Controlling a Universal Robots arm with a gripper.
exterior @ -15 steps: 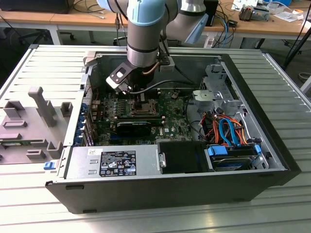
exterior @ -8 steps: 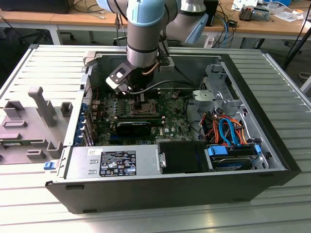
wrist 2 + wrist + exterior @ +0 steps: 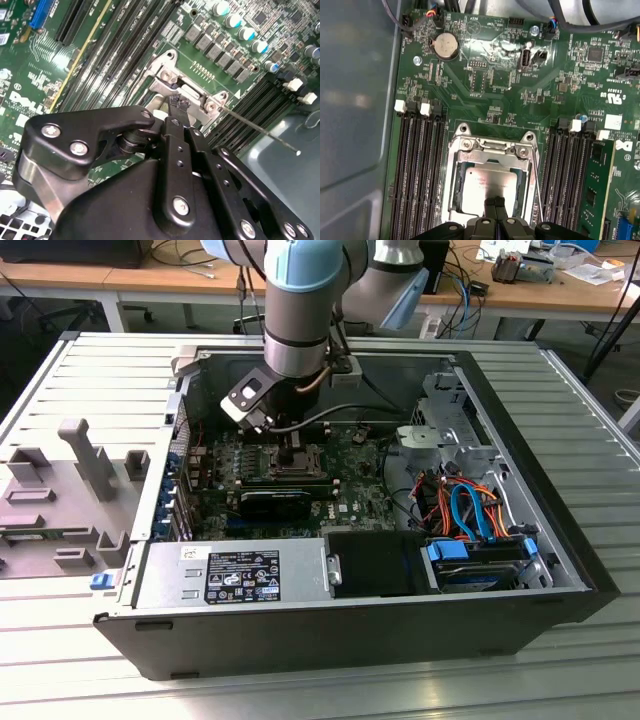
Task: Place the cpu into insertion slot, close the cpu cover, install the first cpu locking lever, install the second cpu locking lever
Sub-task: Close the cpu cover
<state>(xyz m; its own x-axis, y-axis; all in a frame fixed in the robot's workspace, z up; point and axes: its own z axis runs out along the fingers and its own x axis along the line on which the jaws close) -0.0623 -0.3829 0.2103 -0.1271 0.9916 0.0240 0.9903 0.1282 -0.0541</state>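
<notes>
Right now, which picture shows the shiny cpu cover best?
The first wrist view: it looks straight down on the cpu cover, showing nearly its whole frame. In the second wrist view the gripper hides most of it. In the exterior view it is small beneath the arm.

1. The cpu cover [image 3: 490, 148] is bare silvery metal with a soft sheen. The cpu [image 3: 487, 182] in its cut-out has a duller, brushed grey metal lid.
2. The motherboard [image 3: 485, 85] is glossy green, and its coin cell [image 3: 445, 45] is polished metal.
3. The gripper [image 3: 177, 104] is smooth matt black with bright metal screw heads.
4. The memory slots [image 3: 417, 165] are black plastic with white plastic clips.
5. The table [image 3: 560, 680] is ribbed, satin-finished metal.
6. The computer case [image 3: 350, 640] is matt black.
</notes>
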